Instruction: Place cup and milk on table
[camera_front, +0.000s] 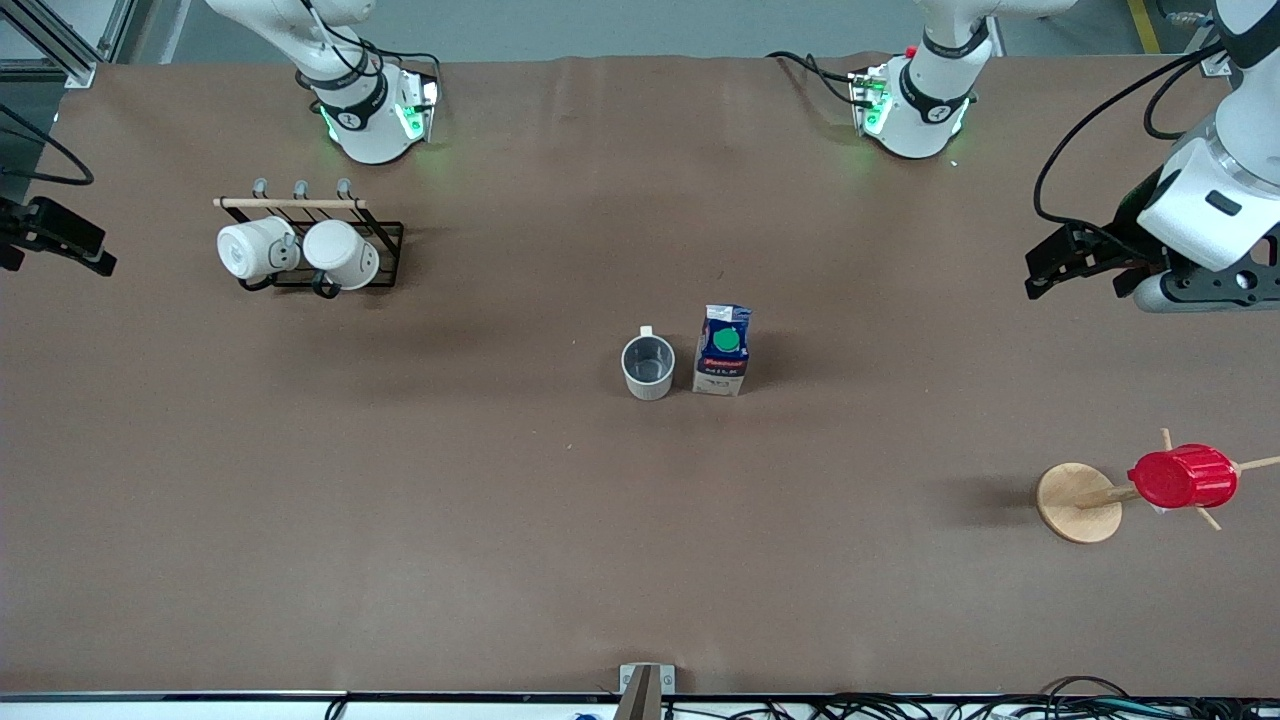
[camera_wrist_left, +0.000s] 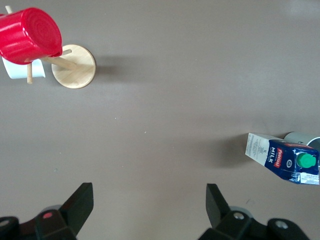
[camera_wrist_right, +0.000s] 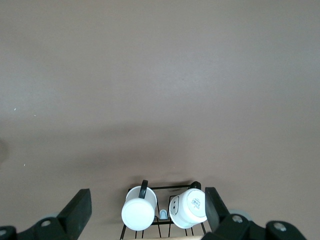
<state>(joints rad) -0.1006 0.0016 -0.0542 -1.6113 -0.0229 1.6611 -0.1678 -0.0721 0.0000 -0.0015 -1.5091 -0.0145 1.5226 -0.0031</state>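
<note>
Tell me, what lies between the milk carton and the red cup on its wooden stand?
Nothing. In the front view, only bare brown table lies between the milk carton and the red cup on its wooden stand. The left wrist view shows the same.

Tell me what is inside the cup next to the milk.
Nothing shows inside the cup: the front view looks down onto its bare dark grey floor. It stands upright on the table beside the milk. No part of the inside is covered.

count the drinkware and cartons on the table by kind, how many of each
white mugs on the black rack: 2 (one, one)
off-white cup with grey inside: 1
red cup on the wooden stand: 1
milk carton: 1
pale cup on the wooden stand: 1
total: 6
</note>
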